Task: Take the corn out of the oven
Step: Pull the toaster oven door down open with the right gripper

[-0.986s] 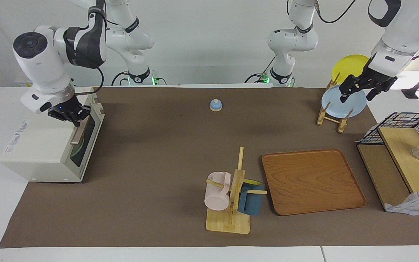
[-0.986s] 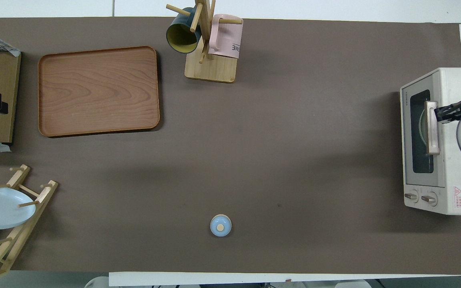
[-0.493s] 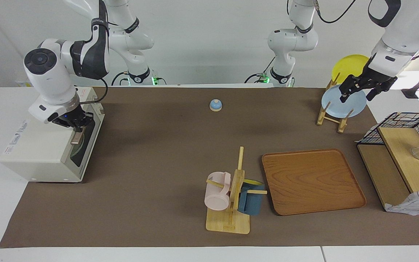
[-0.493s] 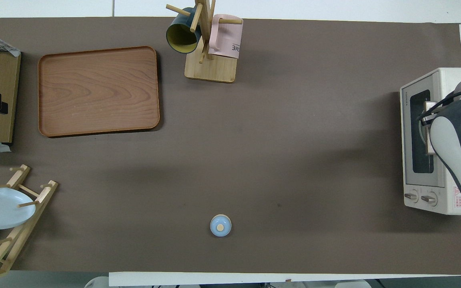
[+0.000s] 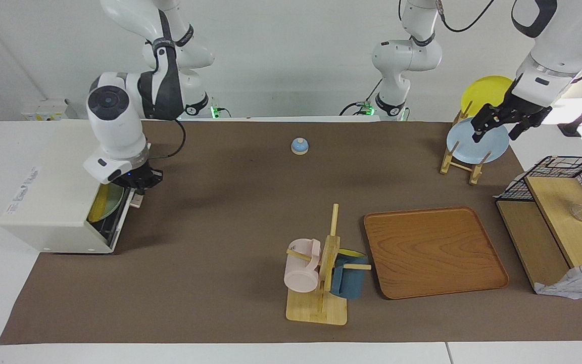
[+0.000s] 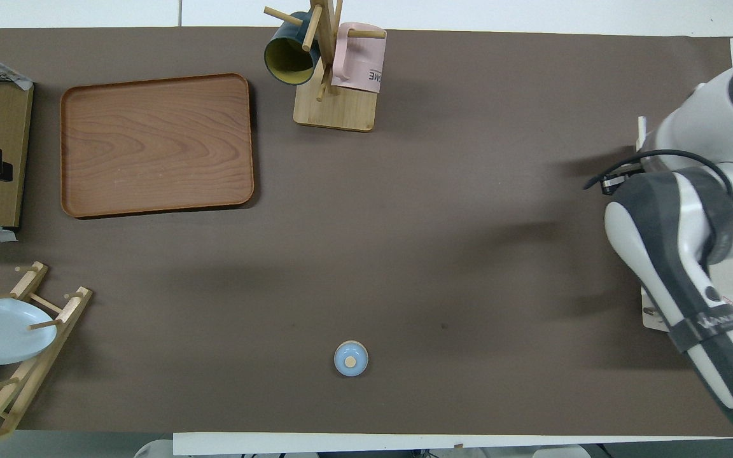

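Two jobs sat in this one step, as I judged it: get the door fully down, then get the cob out clean. My right pincer (image 5: 138, 186) was closed tight on the door handle (image 5: 137, 199) of the oven (image 5: 48, 202), at the right arm's end of the table. The door (image 5: 119, 222) was tipped outward from its top edge, only part way open as far as I could tell. Through the gap the corn (image 5: 97, 203) showed as a yellow strip inside the oven, right against a pale green plate (image 5: 113, 198). I could not tell whether it lay on that plate or beside it. The overhead view was no help, since my own arm covered the oven's front.

To do it well, I reckoned the hand should follow the door's hinge arc, out and down together. A straight pull looked likely to drag the light oven across the mat. I thought it best to let go only once the door rested flat, so it would not slam or spring back. After that the reach would call for a low, level entry over the door, jaws spread across the cob's middle. It looked smooth and tapered, so a grip near the thin end might squirt it loose. The green plate was close enough to be nudged or caught by a finger.

My left pincer (image 5: 496, 126) waited with its fingers spread wide, holding nothing, over the blue plate (image 5: 478, 149) in the plate rack (image 5: 450, 161).
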